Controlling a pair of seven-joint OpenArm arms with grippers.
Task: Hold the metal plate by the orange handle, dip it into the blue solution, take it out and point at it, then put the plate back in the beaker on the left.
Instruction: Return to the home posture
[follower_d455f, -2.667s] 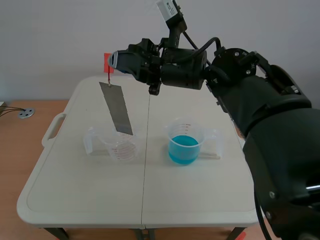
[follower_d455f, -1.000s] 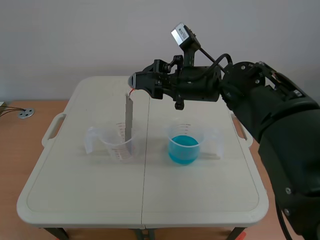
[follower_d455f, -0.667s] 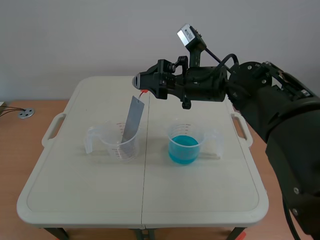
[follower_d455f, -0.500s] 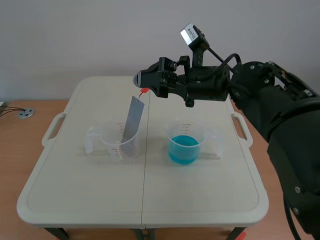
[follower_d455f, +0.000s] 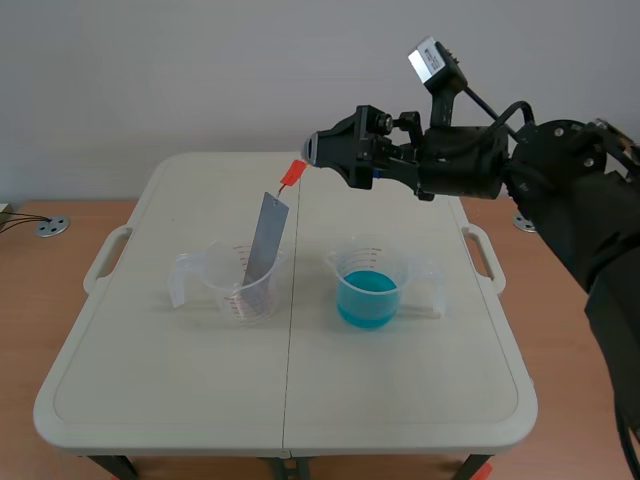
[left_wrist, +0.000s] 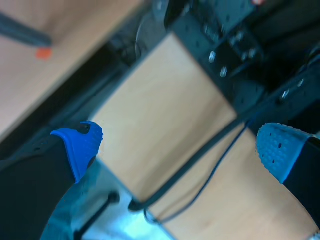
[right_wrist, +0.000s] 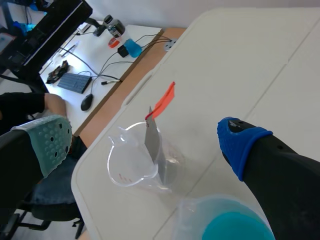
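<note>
The grey metal plate (follower_d455f: 263, 237) stands leaning in the clear left beaker (follower_d455f: 240, 288), its orange handle (follower_d455f: 292, 176) sticking up free. My right gripper (follower_d455f: 315, 152) is open, just right of and slightly above the handle, touching nothing. In the right wrist view the plate (right_wrist: 152, 141) and its handle (right_wrist: 163, 100) lie ahead of the open right gripper (right_wrist: 142, 135), above the beaker (right_wrist: 131, 169). The beaker of blue solution (follower_d455f: 368, 290) stands to the right. The left gripper (left_wrist: 180, 145) is open and holds nothing; it is outside the scene view.
Both beakers stand near the middle of the white folding table (follower_d455f: 150, 380). A desk with cables and a keyboard (right_wrist: 75, 82) lies beyond the table's edge. The left wrist view shows a wooden surface (left_wrist: 165, 125), black equipment and cables.
My right gripper opened, let go of the orange handle and drew back to the right. The plate stays leaning in the left beaker.
</note>
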